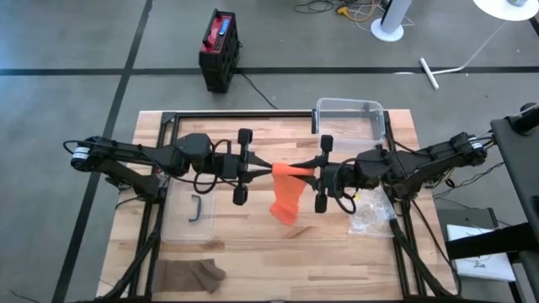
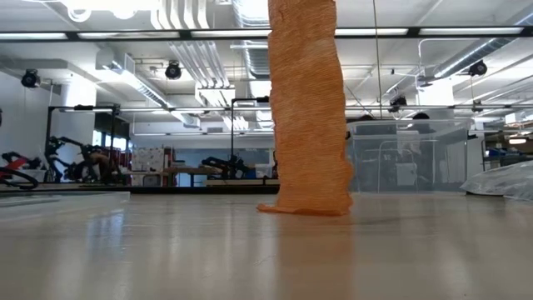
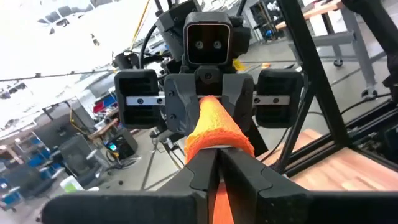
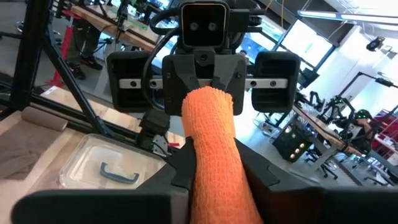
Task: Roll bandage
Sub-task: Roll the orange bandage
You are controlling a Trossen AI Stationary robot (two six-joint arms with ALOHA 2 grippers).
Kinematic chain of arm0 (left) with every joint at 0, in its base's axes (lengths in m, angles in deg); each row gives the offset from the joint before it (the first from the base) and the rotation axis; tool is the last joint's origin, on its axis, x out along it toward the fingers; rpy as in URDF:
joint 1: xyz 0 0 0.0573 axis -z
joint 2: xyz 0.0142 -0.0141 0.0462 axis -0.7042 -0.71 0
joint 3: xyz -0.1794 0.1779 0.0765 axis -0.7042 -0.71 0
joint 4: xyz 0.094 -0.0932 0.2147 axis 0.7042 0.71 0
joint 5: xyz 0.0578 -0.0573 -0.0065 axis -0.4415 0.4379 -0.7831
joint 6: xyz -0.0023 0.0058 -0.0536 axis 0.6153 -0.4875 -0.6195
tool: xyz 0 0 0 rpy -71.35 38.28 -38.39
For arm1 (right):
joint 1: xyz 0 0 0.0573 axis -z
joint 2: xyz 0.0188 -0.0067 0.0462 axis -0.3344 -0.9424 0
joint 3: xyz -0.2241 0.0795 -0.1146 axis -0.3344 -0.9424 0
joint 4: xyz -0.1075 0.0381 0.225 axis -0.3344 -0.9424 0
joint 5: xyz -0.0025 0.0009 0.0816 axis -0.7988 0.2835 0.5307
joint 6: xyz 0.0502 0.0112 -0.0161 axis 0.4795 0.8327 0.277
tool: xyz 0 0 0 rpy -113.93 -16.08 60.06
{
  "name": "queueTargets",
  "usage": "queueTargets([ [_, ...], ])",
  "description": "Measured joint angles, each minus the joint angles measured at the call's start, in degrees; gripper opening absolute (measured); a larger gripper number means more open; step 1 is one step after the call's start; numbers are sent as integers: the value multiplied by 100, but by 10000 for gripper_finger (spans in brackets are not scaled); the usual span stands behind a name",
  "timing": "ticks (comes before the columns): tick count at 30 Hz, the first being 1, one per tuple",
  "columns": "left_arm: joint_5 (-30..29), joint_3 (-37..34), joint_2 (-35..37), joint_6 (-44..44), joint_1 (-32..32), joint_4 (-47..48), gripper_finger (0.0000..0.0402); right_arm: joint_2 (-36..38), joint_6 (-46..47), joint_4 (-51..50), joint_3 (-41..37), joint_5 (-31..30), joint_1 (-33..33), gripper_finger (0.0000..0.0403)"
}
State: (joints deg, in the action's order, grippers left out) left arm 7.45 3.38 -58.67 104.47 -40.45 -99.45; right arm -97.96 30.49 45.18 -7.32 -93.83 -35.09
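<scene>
An orange bandage spans level between my two grippers above the middle of the table. Its loose tail hangs down, and the lower end rests crumpled on the wooden table. My left gripper is shut on the bandage's left end. My right gripper is shut on its right end. The two grippers face each other, each showing in the other's wrist view. My left gripper pinches the left end of the bandage's bunched span between its two fingers, coming level from the table's left. That end is held clear of the table. My right gripper pinches the right end of the bunched span between its two fingers, coming level from the table's right. The span runs level to the other gripper; the tail hangs below with its end on the table.
A clear plastic bin stands at the far right. A clear lid with a dark handle lies at the left. A brown cloth lies at the near left, and a crumpled plastic bag at the right.
</scene>
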Motion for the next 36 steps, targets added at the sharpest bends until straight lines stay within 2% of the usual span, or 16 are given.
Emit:
queueTargets([
  [8, -24, -2, 2, -262, -1, 39, 3, 0, 13, -5, -2, -3, 0, 61],
  [17, -2, -8, -30, -626, -4, -38, 1, -2, 13, 16, -2, -1, 0, 53],
  [29, 9, -13, -179, -744, -4, -310, 0, 14, 7, -1, -2, 1, -7, 65],
  [32, 9, -13, -162, -843, -4, -319, 0, 26, 2, -13, -2, 16, -7, 86],
  [36, 139, -16, -186, -1044, -11, -314, 0, 46, -4, -12, -1, 73, -6, 141],
])
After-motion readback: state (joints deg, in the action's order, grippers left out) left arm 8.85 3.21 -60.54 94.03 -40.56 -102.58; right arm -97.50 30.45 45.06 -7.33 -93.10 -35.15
